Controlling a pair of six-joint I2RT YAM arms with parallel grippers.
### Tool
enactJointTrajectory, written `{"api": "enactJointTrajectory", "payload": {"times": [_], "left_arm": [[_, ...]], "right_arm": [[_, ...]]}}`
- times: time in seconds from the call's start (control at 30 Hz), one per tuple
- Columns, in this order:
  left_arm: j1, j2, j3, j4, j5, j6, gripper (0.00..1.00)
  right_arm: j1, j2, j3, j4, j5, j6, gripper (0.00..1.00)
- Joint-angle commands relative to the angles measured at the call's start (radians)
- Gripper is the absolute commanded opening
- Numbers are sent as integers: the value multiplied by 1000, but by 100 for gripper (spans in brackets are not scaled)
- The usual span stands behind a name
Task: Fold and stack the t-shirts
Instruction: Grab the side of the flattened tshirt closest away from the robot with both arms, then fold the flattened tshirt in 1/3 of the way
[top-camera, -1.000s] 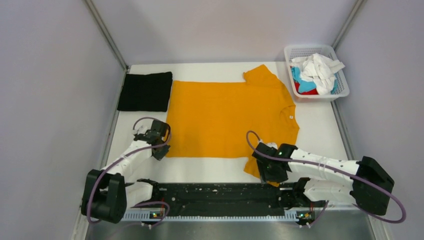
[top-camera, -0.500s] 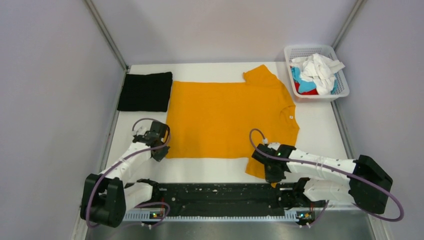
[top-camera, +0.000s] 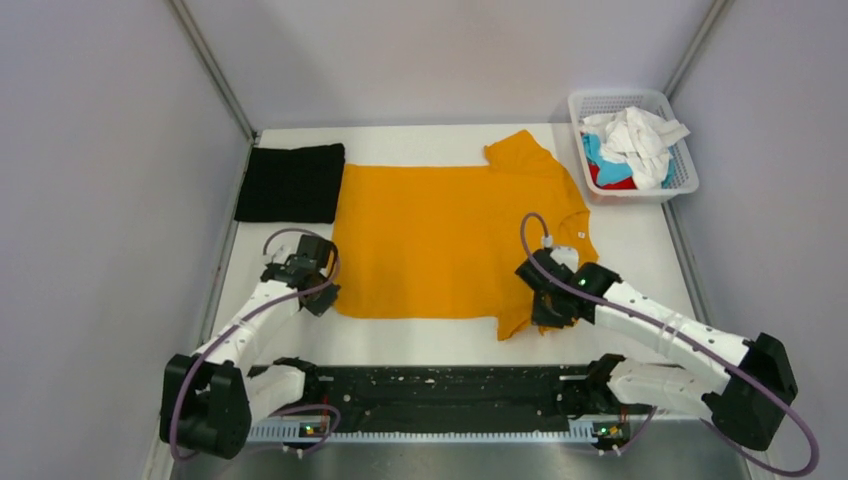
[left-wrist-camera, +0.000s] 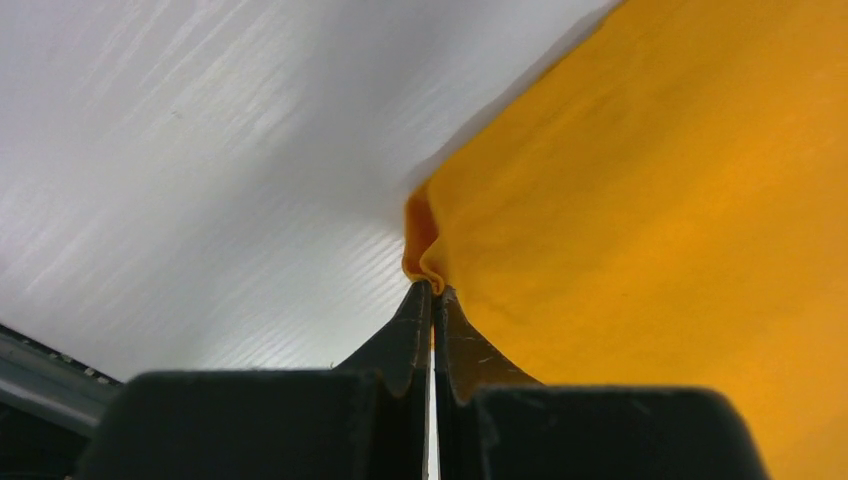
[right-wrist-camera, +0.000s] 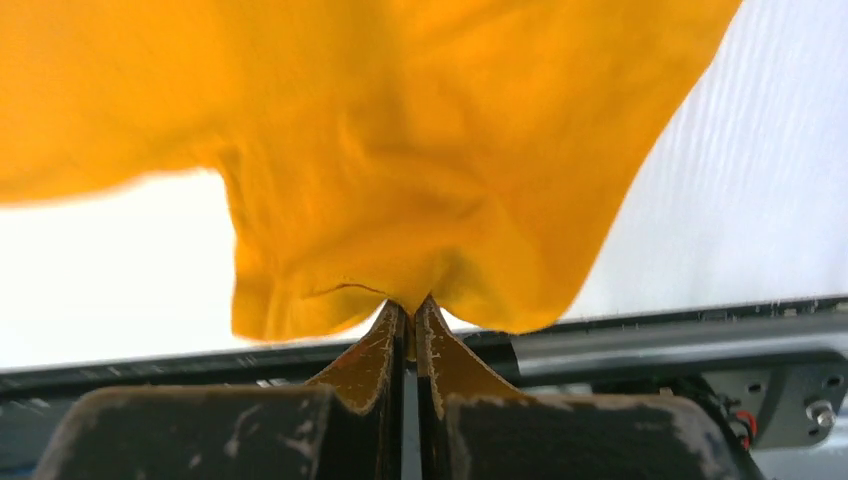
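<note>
The mustard-orange t-shirt (top-camera: 440, 235) lies spread across the middle of the table, neck to the right. My left gripper (top-camera: 322, 296) is shut on its near-left hem corner (left-wrist-camera: 425, 255), pinched between the fingertips. My right gripper (top-camera: 550, 310) is shut on the near sleeve (right-wrist-camera: 400, 200), which hangs lifted off the table from the jaws. A folded black t-shirt (top-camera: 291, 183) rests at the far left. White, light-blue and red t-shirts (top-camera: 630, 145) are heaped in the basket.
The white mesh basket (top-camera: 585, 105) stands at the far right corner. Grey walls close in the table on the left, back and right. The black rail (top-camera: 440, 385) carrying the arm bases runs along the near edge.
The right gripper closed on the near sleeve and lifted it up and away from the near edge, toward the shirt body. The left gripper stayed shut on the hem corner, barely moving.
</note>
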Motion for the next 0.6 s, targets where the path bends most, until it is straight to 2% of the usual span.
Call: {"api": "enactJointTrajectory", "payload": {"times": [0.0,0.27,0.57], "left_arm": [[16,83,126,53,25,23,0],[76,263,334,38,49,70,0],[151,372,469,57,42,128,0]], "right_arm": [[-143,3,108,106,76,-150,0],[-367,160,298,210,72,-373,0],[-469,386,505,302,82,-504,0]]}}
